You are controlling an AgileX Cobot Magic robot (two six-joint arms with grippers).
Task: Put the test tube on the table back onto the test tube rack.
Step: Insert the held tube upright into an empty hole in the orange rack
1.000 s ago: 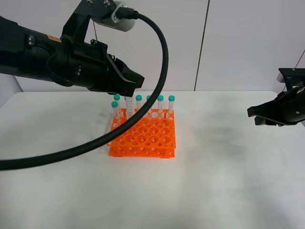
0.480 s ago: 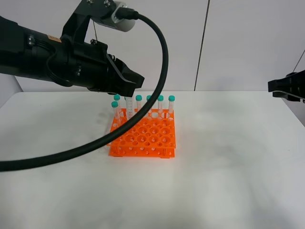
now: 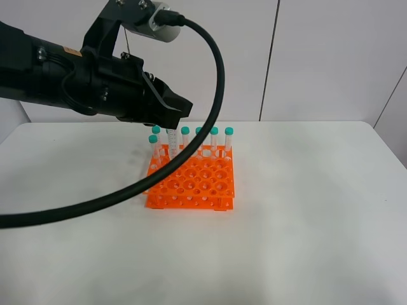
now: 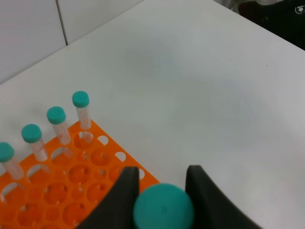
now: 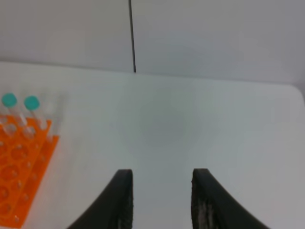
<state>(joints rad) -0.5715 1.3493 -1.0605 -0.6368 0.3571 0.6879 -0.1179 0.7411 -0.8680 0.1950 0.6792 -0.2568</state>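
My left gripper (image 3: pixel 170 122) hangs over the back of the orange test tube rack (image 3: pixel 191 184), shut on the test tube (image 3: pixel 170 143). The clear tube hangs upright below the fingers. Its lower end reaches the rack's back row; I cannot tell whether it sits in a hole. In the left wrist view the tube's teal cap (image 4: pixel 163 208) sits between the two black fingers (image 4: pixel 120 196). Several other teal-capped tubes (image 3: pixel 214 141) stand along the rack's back row. My right gripper (image 5: pixel 162 200) is out of the high view; its wrist view shows it open over the white table (image 5: pixel 190 124), holding nothing.
The white table (image 3: pixel 305 222) stretches wide to the right and in front of the rack. A thick black cable (image 3: pixel 216 114) loops from the left arm down across the rack's left side. A white panelled wall (image 3: pixel 318 57) stands behind the table.
The right arm has drawn back to the right and left the high view. The left arm and the tube it holds have not moved.
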